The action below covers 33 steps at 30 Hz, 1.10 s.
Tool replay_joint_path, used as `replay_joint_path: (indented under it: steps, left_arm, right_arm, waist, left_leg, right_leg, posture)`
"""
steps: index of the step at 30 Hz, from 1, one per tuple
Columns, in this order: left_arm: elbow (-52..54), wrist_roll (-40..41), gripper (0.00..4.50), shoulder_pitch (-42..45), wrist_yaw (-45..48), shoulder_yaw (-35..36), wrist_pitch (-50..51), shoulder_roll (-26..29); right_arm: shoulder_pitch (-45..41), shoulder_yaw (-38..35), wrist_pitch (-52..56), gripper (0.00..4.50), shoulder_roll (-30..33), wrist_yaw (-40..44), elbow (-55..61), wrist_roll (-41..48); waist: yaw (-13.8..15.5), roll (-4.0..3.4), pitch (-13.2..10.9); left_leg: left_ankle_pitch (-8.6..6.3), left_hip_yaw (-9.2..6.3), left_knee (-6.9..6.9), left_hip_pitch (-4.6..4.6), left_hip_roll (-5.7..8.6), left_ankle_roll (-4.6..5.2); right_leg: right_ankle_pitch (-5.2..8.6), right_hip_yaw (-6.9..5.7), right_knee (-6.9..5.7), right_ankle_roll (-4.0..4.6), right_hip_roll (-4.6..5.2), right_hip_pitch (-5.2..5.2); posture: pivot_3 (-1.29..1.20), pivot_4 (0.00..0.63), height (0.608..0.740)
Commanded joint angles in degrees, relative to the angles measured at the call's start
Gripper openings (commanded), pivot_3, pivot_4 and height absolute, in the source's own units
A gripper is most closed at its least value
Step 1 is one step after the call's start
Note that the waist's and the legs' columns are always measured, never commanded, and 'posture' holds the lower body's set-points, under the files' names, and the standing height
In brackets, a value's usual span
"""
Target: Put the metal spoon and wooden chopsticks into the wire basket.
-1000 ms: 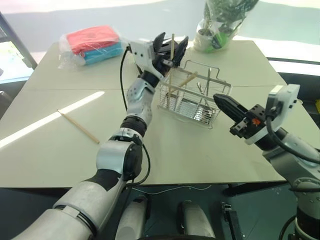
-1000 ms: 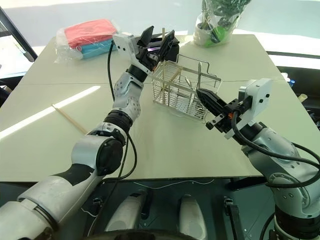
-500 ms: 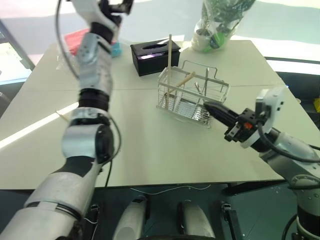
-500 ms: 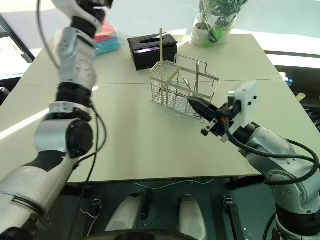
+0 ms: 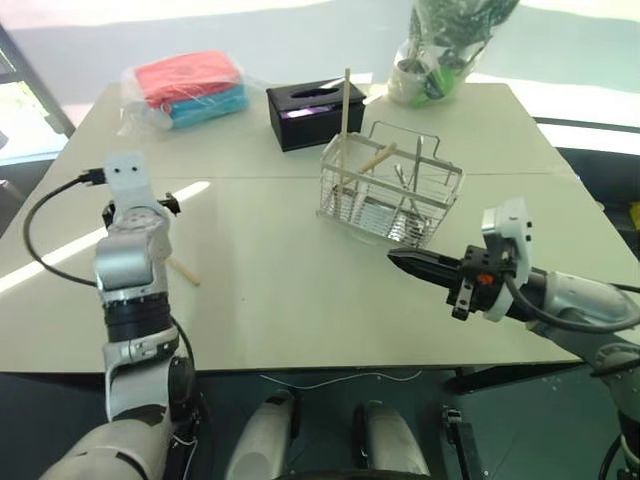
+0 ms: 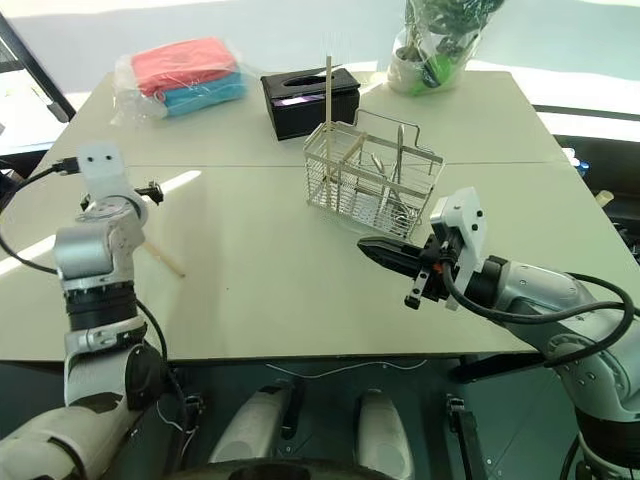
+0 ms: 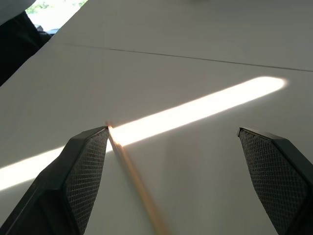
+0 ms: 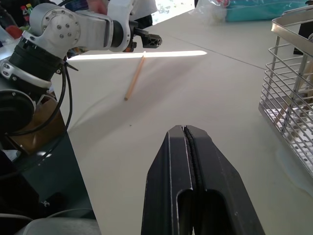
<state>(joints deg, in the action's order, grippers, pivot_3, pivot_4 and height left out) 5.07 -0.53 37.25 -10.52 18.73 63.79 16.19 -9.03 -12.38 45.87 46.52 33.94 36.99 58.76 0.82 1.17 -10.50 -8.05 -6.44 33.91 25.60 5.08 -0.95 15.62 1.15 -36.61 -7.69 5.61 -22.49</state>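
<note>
One chopstick (image 5: 346,105) dropped in the basket (image 5: 390,195), upright; off for the second!

Left gripper (image 7: 183,161) swung away from basket, now low over table (image 5: 300,280), jaws wide astride remaining chopstick (image 8: 135,76). Right gripper (image 8: 188,134) pressed shut, empty, waiting near basket. Spoon (image 5: 418,170) seemingly already inside.

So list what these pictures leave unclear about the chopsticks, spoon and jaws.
- Chopstick on the table: head views, its far end hidden behind the left arm.
- Left gripper: left wrist view, jaws open, bases cut by the bottom edge.
- Metal spoon: head views, its bowl lost among the wire basket wires.
</note>
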Motion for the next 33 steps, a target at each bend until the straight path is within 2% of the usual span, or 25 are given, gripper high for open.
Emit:
replay_joint_path:
  steps: [1,5,13,18,21,26,31,33]
  left_arm:
    - [8.18,-1.78,4.42,-1.3,-3.73,1.25,6.22,-4.11]
    - [10.72,-4.58,4.42,-1.21,-10.37,6.28,9.36,-10.71]
    - [8.44,-5.02,4.42,-3.33,-13.92,11.56,5.56,-16.14]
    - [5.78,-3.76,4.42,-4.7,-14.27,13.76,1.19,-17.44]
    - [0.81,-0.67,4.42,-4.57,-13.15,16.09,-4.93,-18.07]
    - [-5.22,2.87,4.42,-2.91,-13.86,18.53,-11.15,-17.49]
    - [-8.1,3.64,4.42,-1.11,-15.84,18.64,-12.17,-15.49]
    - [-8.02,3.76,3.89,-1.14,-16.61,18.55,-11.74,-15.35]
  right_arm:
    - [-2.11,0.52,-0.03,0.0,0.36,1.29,-0.17,0.24]
    - [-3.02,1.52,0.09,0.0,0.13,1.61,-0.66,-0.23]
    - [-3.34,1.73,-0.42,0.0,-0.47,1.16,-0.78,-1.38]
    - [-3.2,1.09,-0.41,0.0,-0.52,0.81,-0.66,-1.57]
    - [-3.01,0.73,-0.47,0.0,-0.85,0.02,-0.35,-1.4]
    - [-2.83,0.59,-0.64,0.0,-1.08,-0.83,-0.18,-1.37]
    - [-2.56,0.34,-0.88,0.0,-1.18,-1.5,0.02,-1.49]
    - [-2.46,0.16,-1.01,0.0,-1.14,-1.68,0.05,-1.56]
  waist:
    - [0.08,0.0,0.0]
    - [0.03,0.02,0.0]
    - [0.08,0.01,0.0]
    - [0.07,0.0,0.01]
    - [0.14,-0.12,0.11]
    - [0.36,-0.2,0.16]
    - [0.83,-0.35,0.25]
    - [0.86,-0.35,0.25]
  left_leg:
    - [0.0,0.0,0.01,0.0,0.0,-0.01]
    - [-0.01,0.0,0.01,0.02,0.0,-0.01]
    - [-0.01,0.03,0.0,0.04,0.0,-0.02]
    - [-0.02,0.04,0.0,0.05,0.0,-0.02]
    - [-0.02,0.04,-0.01,0.01,0.0,-0.02]
    - [-0.02,0.05,-0.01,-0.08,0.01,-0.02]
    - [-0.02,0.07,-0.01,-0.08,0.0,-0.01]
    - [-0.02,0.11,-0.01,-0.08,0.0,-0.01]
  right_leg:
    - [0.0,0.01,0.02,0.0,0.02,0.02]
    - [0.0,0.0,0.1,0.0,0.03,0.03]
    - [0.0,-0.01,0.17,0.0,0.02,0.04]
    - [0.0,-0.01,0.23,0.01,0.03,0.06]
    - [0.01,0.0,0.25,0.02,0.05,0.1]
    - [0.1,-0.01,0.26,0.19,0.06,0.2]
    - [0.08,0.0,0.27,0.16,0.06,0.19]
    - [0.08,0.03,0.27,0.15,0.06,0.18]
  posture:
    - [0.0,0.15,0.74]
    - [0.0,0.15,0.74]
    - [0.0,0.15,0.74]
    - [0.0,0.15,0.74]
    - [0.0,0.15,0.74]
    - [0.0,0.15,0.74]
    - [0.0,0.15,0.74]
    - [0.0,0.15,0.74]
